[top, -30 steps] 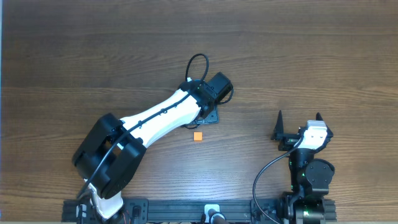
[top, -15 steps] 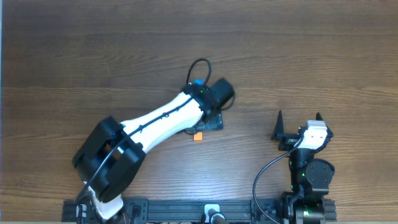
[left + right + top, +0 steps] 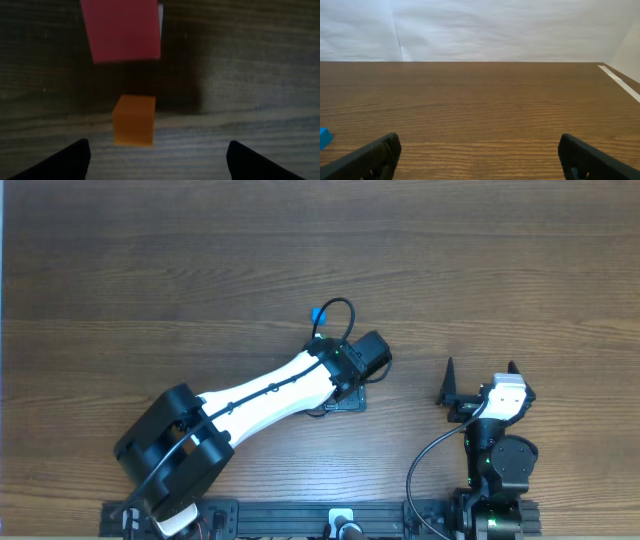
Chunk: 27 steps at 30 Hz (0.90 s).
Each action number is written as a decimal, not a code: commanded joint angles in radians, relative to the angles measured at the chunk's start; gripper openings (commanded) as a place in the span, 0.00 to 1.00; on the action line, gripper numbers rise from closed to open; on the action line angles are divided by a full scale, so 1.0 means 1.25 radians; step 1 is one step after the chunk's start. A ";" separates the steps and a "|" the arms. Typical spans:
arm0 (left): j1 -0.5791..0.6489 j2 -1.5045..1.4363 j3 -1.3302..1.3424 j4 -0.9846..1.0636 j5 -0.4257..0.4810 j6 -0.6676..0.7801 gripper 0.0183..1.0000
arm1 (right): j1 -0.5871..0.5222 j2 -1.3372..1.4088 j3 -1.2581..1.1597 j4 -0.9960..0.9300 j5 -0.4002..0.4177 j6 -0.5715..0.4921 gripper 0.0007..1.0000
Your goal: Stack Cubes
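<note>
My left gripper (image 3: pixel 159 161) hangs open above the wooden table, its two dark fingertips (image 3: pixel 75 159) spread wide. An orange cube (image 3: pixel 134 120) sits on the wood just ahead of them, not touching either finger. A larger red cube (image 3: pixel 121 30) lies just beyond the orange one, apart from it. From above, the left arm (image 3: pixel 290 385) covers both cubes. A small blue cube (image 3: pixel 317 315) lies just past the left wrist, and it appears again as the blue cube (image 3: pixel 324 137) in the right wrist view. My right gripper (image 3: pixel 480 370) stands open and holds nothing, near its base.
A black cable (image 3: pixel 340 315) loops off the left wrist close to the blue cube. Bare wood stretches across the far half of the table (image 3: pixel 480 250). A white wall (image 3: pixel 495 30) rises behind the table's far edge.
The left arm has swung to the right and toward the near edge, now covering the orange cube from above. The blue cube has come out from behind the wrist. The right arm has kept still.
</note>
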 commanded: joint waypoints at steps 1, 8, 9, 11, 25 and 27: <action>0.024 -0.018 -0.047 0.018 0.002 -0.026 0.84 | 0.005 -0.004 -0.005 -0.002 -0.004 0.000 0.99; 0.031 -0.015 -0.064 0.051 0.014 -0.023 0.82 | 0.005 -0.004 -0.005 -0.002 -0.004 0.000 0.99; 0.031 -0.014 -0.064 0.051 0.014 -0.023 0.82 | 0.005 -0.004 -0.005 -0.002 -0.004 0.000 0.99; 0.031 -0.013 -0.064 0.051 0.014 -0.023 0.81 | 0.005 -0.004 -0.005 -0.002 -0.004 0.000 0.99; 0.031 0.019 -0.064 0.051 0.026 -0.023 0.61 | 0.005 -0.004 -0.005 -0.002 -0.004 0.000 0.99; 0.031 0.022 -0.064 0.051 0.026 -0.023 0.58 | 0.005 -0.004 -0.005 -0.002 -0.004 0.000 0.99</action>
